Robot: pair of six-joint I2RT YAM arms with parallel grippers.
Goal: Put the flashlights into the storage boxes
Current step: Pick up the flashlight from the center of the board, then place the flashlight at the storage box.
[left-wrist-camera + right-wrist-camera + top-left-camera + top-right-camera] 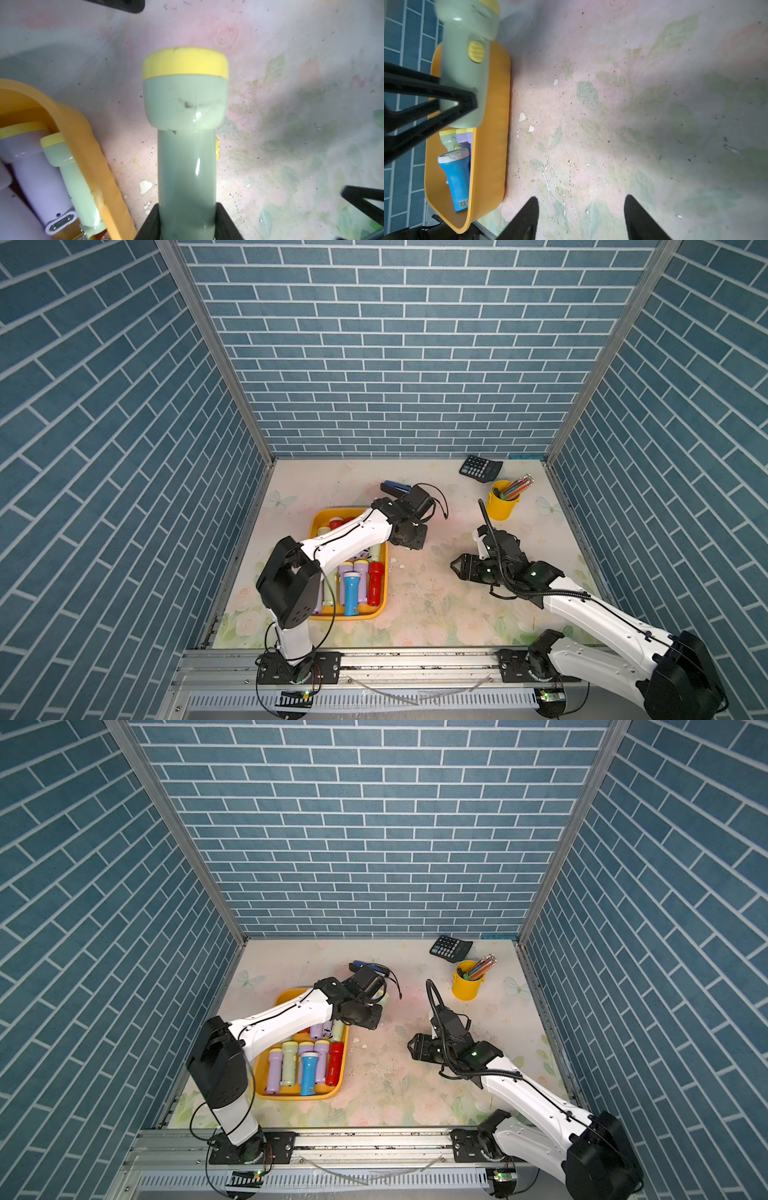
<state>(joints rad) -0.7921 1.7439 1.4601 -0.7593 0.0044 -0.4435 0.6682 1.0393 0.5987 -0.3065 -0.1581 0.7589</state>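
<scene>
Left claw (187, 220): clenched on green flashlight (185, 166), mid-barrel — tray (87, 145) beside.
Right claw (581, 209): released.
Handling: light, stiff, probably slippery — barrel grips best.

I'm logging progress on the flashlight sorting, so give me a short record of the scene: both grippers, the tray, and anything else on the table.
left gripper: shut on pale green flashlight, beside the tray, outside its rim
right gripper: open, empty, over the table
tray contents: several flashlights, among them a blue flashlight
elsewhere: calculator, pencil cup
</scene>
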